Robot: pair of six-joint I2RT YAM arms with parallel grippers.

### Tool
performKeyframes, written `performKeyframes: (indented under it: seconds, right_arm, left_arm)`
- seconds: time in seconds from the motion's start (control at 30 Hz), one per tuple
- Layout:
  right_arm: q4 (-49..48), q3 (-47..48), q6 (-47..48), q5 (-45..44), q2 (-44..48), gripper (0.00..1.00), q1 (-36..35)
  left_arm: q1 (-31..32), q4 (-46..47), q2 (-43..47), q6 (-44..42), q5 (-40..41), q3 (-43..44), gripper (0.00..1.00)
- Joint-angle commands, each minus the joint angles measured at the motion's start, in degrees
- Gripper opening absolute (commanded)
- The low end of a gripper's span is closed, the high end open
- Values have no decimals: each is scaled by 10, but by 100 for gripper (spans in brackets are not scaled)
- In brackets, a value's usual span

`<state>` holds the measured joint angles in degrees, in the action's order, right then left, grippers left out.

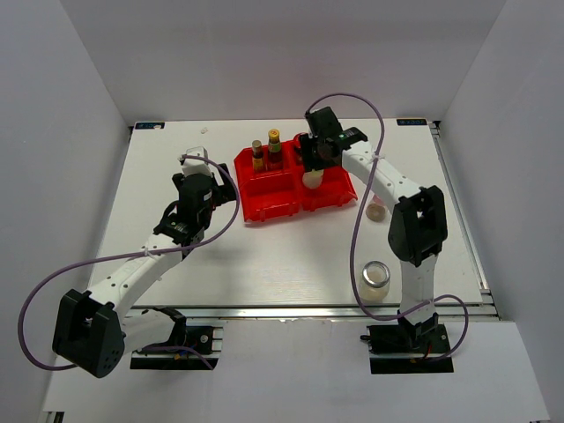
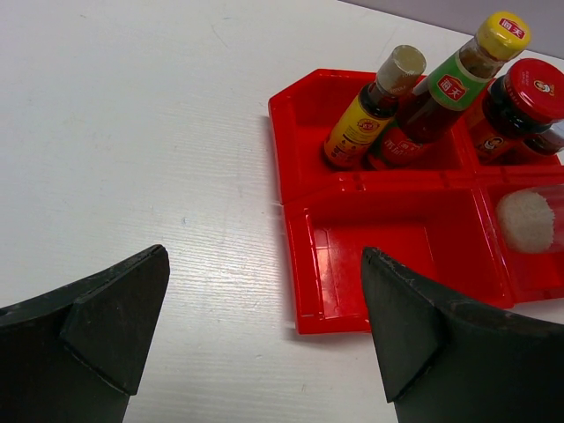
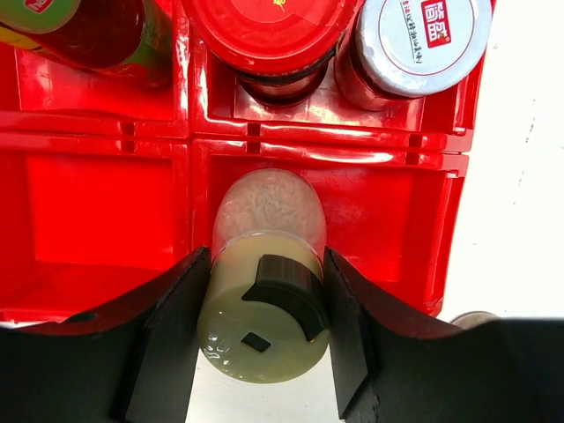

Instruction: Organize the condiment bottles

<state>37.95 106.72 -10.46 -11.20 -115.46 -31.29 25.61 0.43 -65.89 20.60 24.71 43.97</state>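
Right claw [image 3: 264, 304] clamps pale shaker [image 3: 269, 211], hiding its sides.

In the red tray [image 2: 388, 238], the yellow-capped sauce bottle [image 2: 445, 88] shows a red square logo with white Chinese characters on its cap and green neck label. The silver-lidded jar [image 3: 414, 40] carries a similar logo; its rim print is illegible.

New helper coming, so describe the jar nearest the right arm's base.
From the red tray, look toward the table's near edge, on the right. A glass jar stands alone there; its silver lid sets it apart from the pale shaker behind it.
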Motion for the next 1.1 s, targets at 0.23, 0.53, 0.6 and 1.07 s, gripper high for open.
performKeyframes:
  seconds: [0.23,0.53,0.6,1.07]
  right_arm:
    - [-57,-34,-25,36,-37,14,6]
    - [-68,-36,-31,47,-58,51,7]
    - [-66,-38,-32,49,-54,62,7]
    - [-61,-91,-24,-14,85,89,13]
  left_arm:
    - [-3,2,-6,-3,9,9,98]
    - [-3,2,-6,-4,9,9,98]
    - [-3,1,-6,-4,9,9,98]
    - [-3,3,6,-4,-4,5,98]
